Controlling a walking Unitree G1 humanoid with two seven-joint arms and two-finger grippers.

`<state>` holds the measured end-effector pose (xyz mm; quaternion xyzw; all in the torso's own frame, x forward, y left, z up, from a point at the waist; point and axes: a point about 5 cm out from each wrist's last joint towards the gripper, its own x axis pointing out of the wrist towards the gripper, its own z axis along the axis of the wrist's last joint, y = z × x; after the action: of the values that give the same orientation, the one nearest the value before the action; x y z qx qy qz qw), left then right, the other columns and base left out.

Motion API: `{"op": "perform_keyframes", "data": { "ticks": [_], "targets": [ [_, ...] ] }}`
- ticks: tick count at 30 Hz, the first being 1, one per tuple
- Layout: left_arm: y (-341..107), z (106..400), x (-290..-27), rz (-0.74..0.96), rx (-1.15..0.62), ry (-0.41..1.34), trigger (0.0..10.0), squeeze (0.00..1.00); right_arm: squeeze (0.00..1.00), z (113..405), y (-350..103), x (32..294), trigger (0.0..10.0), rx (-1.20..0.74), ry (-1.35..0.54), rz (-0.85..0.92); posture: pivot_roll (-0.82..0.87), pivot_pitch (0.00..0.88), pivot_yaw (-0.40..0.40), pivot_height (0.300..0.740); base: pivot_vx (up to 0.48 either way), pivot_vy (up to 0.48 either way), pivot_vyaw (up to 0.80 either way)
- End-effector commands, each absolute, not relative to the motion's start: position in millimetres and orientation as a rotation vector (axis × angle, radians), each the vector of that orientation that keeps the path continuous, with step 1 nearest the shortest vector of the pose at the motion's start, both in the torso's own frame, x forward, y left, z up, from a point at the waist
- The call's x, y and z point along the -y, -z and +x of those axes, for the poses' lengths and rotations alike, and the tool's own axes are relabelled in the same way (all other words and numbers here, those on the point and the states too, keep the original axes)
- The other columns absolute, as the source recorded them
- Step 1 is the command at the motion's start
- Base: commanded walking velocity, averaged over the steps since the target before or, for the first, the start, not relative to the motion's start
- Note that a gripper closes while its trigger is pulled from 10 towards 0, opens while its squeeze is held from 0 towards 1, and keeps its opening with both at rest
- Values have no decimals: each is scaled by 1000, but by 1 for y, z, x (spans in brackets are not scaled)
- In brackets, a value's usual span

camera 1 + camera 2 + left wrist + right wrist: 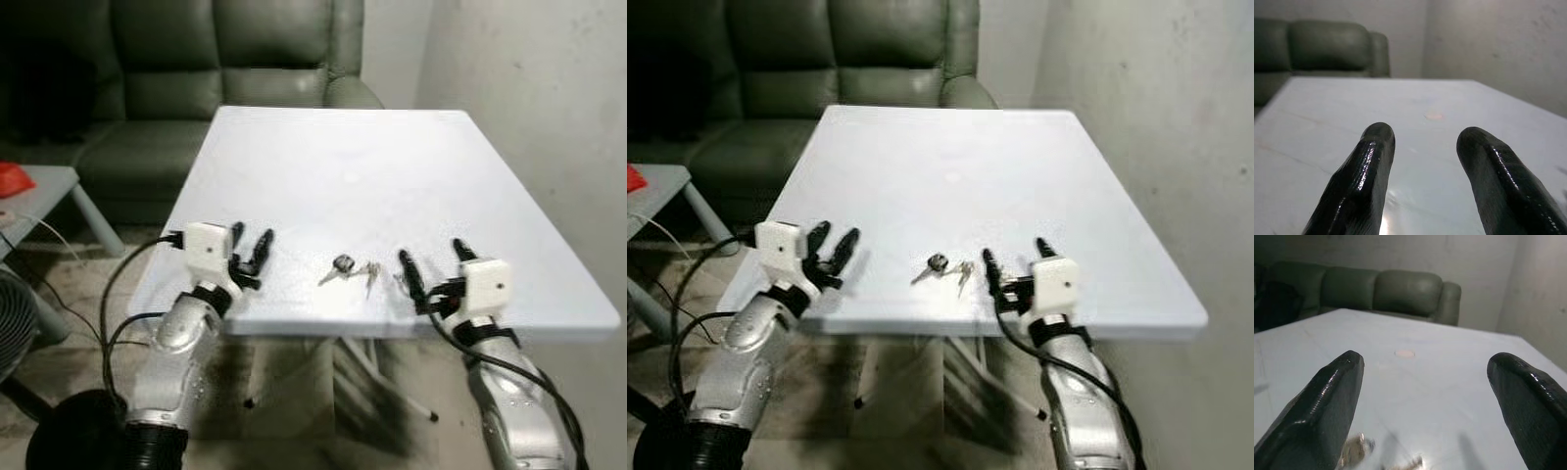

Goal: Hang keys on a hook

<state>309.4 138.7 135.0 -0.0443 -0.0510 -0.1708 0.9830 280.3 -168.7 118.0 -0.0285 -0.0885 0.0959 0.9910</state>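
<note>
While the keys lie flat near the near edge of the white table, the right gripper rests just right of them, fingers spread wide, and the left gripper sits well left, its 2 fingers narrowly parted.

The head cameras are looking forward and down across the white table toward the sofa. Each wrist camera is skimming low along its own fingers, sharing that tabletop and sofa.

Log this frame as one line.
keys: flat on table, ungrasped | left gripper: open | right gripper: open beside keys
</note>
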Motion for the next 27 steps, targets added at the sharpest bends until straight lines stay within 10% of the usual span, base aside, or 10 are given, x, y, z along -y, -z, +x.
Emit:
{"op": "perform_keyframes", "data": {
  "ticks": [1, 27],
  "targets": [
    [-138, 309, -148, -71, 127, 303, 10000, 0, 0, 282, -122, 160, 10000, 192, -224, -51, -157, 7, 5, 740, 0, 0, 0],
    [-124, 282, -111, -29, 99, 513, 10000, 0, 0, 310, -130, 173, 10000, 103, -367, -235, -127, 69, -49, 740, 0, 0, 0]
  ]
}}
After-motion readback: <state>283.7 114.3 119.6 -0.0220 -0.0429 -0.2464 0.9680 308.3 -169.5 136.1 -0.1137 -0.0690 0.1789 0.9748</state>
